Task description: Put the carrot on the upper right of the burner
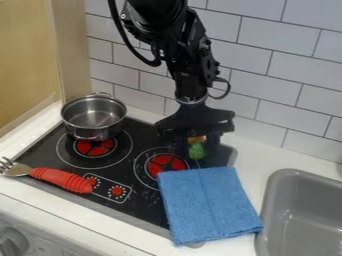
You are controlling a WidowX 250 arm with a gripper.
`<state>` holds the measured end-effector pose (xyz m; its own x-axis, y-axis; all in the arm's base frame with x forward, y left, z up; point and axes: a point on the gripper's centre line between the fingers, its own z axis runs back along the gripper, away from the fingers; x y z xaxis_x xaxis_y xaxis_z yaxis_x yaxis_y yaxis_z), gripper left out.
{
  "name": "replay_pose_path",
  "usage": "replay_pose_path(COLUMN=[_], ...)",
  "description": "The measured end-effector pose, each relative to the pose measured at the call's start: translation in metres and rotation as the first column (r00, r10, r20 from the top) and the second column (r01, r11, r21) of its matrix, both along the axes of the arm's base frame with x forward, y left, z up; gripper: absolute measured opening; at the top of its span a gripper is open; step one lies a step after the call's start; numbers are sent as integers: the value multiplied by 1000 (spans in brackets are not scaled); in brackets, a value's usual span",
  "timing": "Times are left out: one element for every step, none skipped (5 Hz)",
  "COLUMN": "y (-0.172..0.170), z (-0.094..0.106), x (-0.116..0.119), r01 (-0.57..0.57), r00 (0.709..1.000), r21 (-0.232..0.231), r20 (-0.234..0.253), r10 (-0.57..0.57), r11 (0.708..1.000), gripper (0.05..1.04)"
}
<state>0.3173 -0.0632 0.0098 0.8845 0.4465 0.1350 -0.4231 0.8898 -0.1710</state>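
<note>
The black gripper point(198, 145) hangs down over the back right part of the black stove top, to the upper right of the right burner point(167, 164). Directly at the gripper is the carrot point(196, 150), with a bit of orange at its top and green below. The dark gripper hides part of the carrot. Whether the carrot touches the stove surface cannot be made out.
A metal pot point(94, 117) stands at the back left burner. A red-handled fork point(61, 180) lies across the front left edge. A blue cloth point(209, 204) covers the front right corner, beside a grey sink point(300, 215). Behind is a tiled wall.
</note>
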Motion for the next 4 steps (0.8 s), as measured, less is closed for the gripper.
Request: replay_pose_path(y=[1, 2, 3, 3], z=[-6, -6, -6, 12], x=[-5, -4, -7, -4], r01=[-6, -8, -3, -6], r00=[999, 999, 998, 1000], r21=[10, 11, 22, 18], r20=[-40, -38, -55, -5], r10=[6, 8, 4, 6], r11=[1000, 1000, 1000, 1000], gripper=[902, 1012, 1005, 999])
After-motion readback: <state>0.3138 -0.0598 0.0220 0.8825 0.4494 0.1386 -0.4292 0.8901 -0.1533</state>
